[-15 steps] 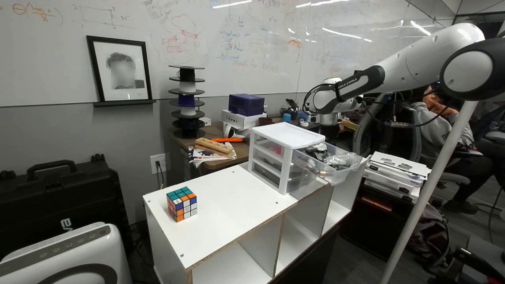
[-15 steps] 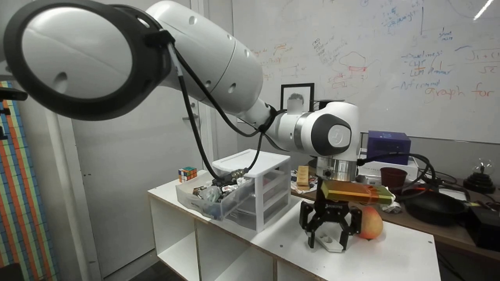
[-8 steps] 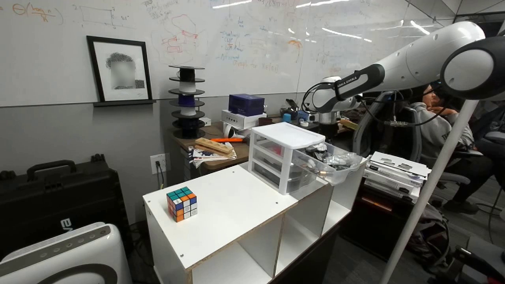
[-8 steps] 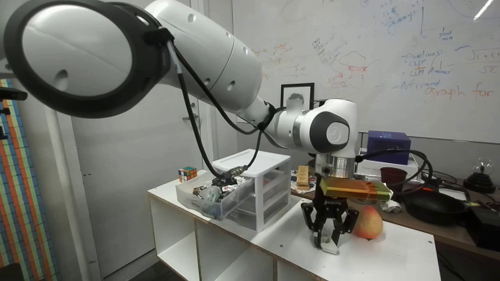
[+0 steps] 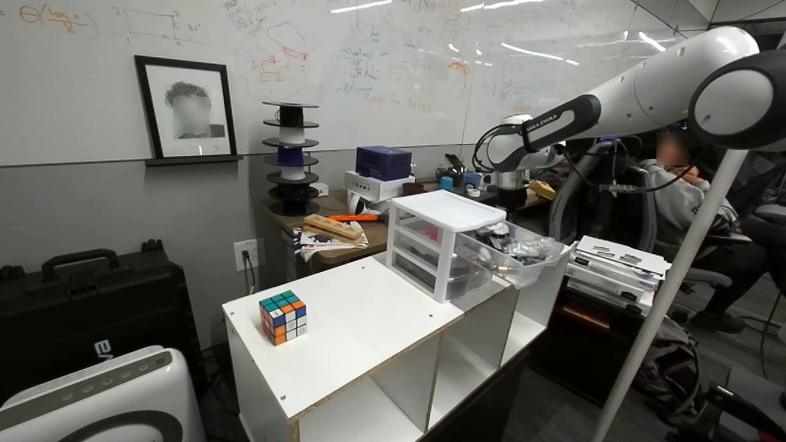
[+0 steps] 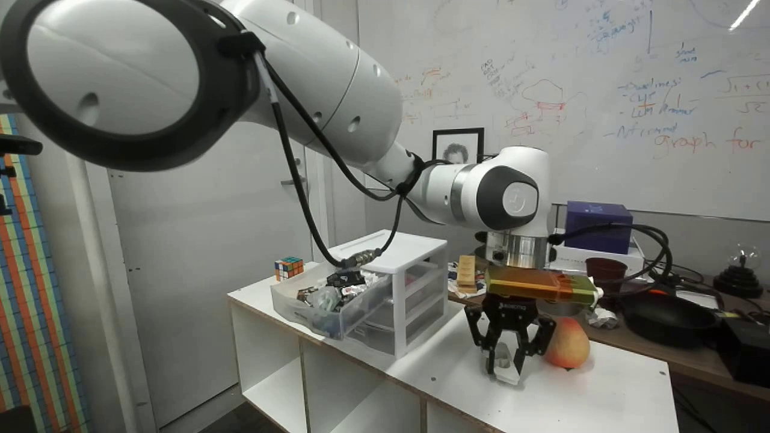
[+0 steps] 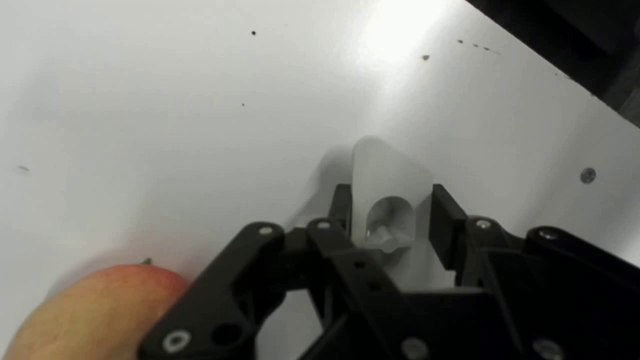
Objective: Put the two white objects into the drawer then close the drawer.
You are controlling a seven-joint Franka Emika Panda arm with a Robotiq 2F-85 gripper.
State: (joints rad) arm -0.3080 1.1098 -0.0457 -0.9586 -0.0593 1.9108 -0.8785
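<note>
- White piece (image 7: 385, 165) is pinched in the gripper (image 7: 392, 207).
- It may slip if only a corner is held.
- Drawer (image 6: 301, 314), well apart from the gripper, looks full, so the piece might fall out.

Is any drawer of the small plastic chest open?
Yes, open: one translucent drawer juts out from the chest in both exterior views.

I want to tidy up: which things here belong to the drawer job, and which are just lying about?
For the job:
the gripper
the white object it holds (the only one I can make out)
the open drawer

Just lying about:
the puzzle cube
the red-yellow fruit
the purple box
the black pan
</note>
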